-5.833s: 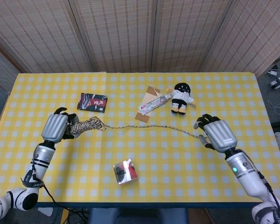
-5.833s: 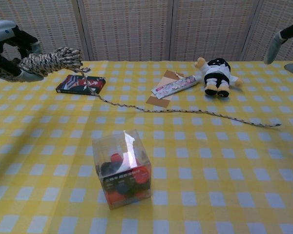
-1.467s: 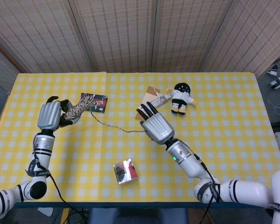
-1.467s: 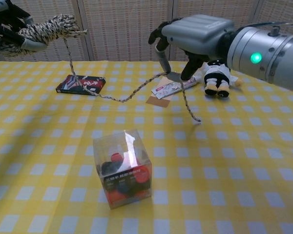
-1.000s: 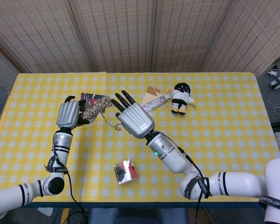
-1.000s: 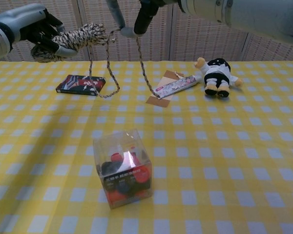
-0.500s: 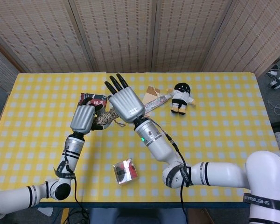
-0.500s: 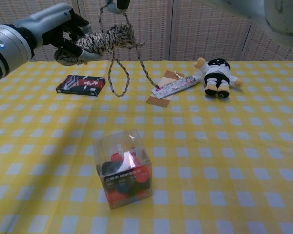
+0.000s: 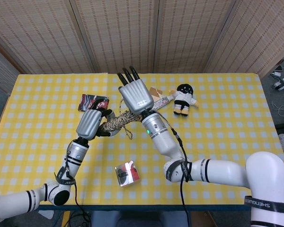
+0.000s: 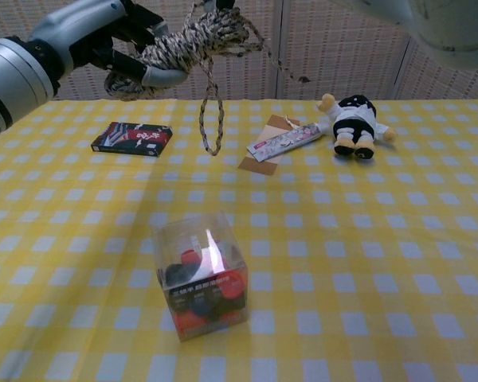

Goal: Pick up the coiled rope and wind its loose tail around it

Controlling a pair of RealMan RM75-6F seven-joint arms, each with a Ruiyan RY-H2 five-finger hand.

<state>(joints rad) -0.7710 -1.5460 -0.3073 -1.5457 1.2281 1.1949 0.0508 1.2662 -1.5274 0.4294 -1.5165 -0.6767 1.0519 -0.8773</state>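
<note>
We see a surface (image 10: 382, 263) covered in yellow-and-white check. The coiled rope (image 10: 193, 40) is speckled cream and dark brown. Each robot hand is silver-grey with black fingers: the left robot hand (image 9: 90, 124), the right robot hand (image 9: 135, 96). The plush doll (image 10: 352, 121) is black, white and tan. The clear box (image 10: 201, 274) shows red and black inside.
</note>
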